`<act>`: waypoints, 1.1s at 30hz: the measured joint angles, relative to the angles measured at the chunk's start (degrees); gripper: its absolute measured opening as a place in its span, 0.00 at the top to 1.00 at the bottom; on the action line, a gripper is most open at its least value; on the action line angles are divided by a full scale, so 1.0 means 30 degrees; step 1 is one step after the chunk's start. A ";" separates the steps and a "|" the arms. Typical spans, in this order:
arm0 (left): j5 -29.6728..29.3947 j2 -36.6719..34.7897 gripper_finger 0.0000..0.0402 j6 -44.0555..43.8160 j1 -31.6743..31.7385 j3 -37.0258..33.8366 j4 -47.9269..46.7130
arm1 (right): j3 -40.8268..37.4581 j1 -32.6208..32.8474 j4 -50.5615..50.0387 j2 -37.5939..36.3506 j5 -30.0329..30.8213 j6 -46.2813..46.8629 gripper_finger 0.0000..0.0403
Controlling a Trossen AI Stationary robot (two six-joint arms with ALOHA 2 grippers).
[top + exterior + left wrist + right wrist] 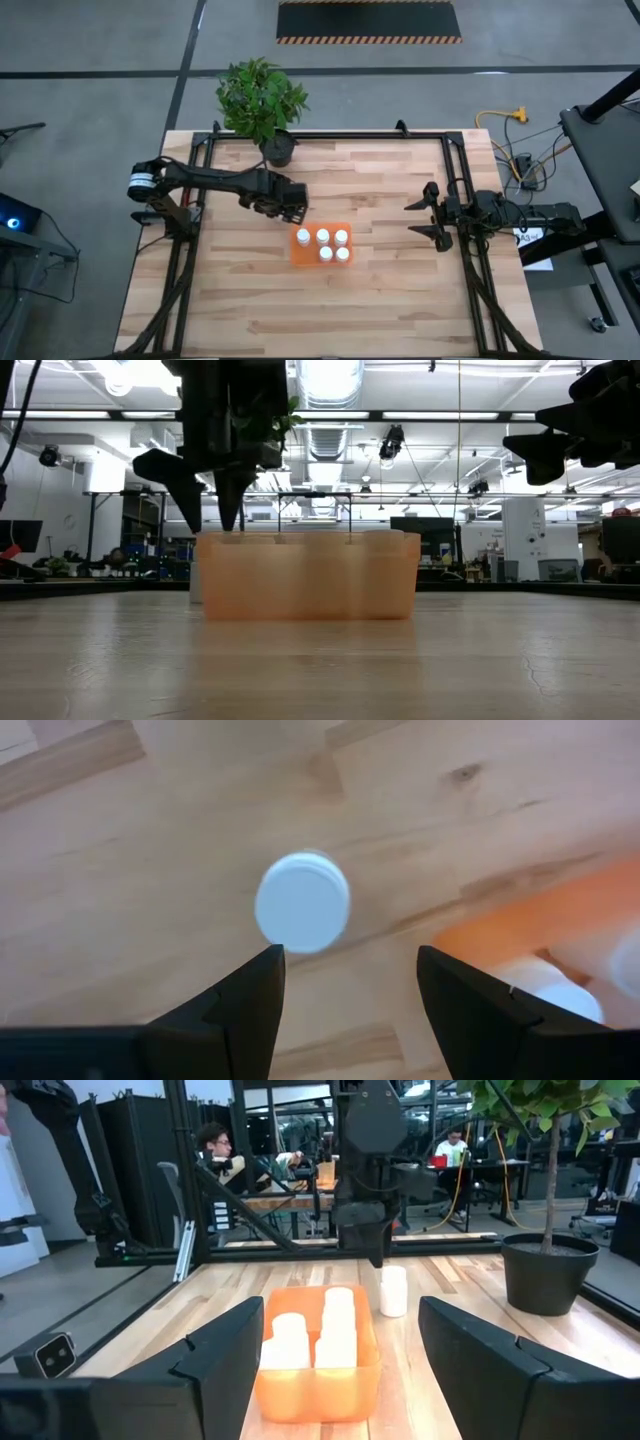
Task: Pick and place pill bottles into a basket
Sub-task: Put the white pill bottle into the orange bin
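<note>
5 pill bottles (322, 245) already in orange basket (296, 260), mid-worktop. 6th bottle (302, 903) upright on bare wood just outside basket's far-left corner. My left gripper (291, 203) above it, fingers apart, holding nothing. Right gripper (423, 217) parked near right edge, open, empty. One left to grab & drop in

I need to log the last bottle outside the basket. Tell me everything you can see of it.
The pill bottle is a small white cylinder with a round white cap, standing upright on the wooden table just beside the orange basket, apart from it. The left gripper hangs open directly above it, not touching.
</note>
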 joint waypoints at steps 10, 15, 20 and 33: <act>-0.0038 0.0000 0.48 0.0517 0.0239 -0.0733 0.0022 | 0.0000 -0.0001 -0.0002 0.0000 0.0007 -0.0001 0.38; -0.0324 -0.0001 0.48 0.0525 0.0330 -0.0904 0.0077 | 0.0000 -0.0001 -0.0002 0.0000 0.0007 0.0005 0.37; -0.0656 0.0000 0.48 0.0554 0.0418 -0.1342 0.0916 | 0.0000 0.0002 0.0001 0.0000 0.0011 -0.0001 0.37; -0.0648 0.0007 0.49 0.0503 0.0454 -0.2057 0.1689 | 0.0000 0.0000 -0.0002 0.0007 0.0015 0.0003 0.37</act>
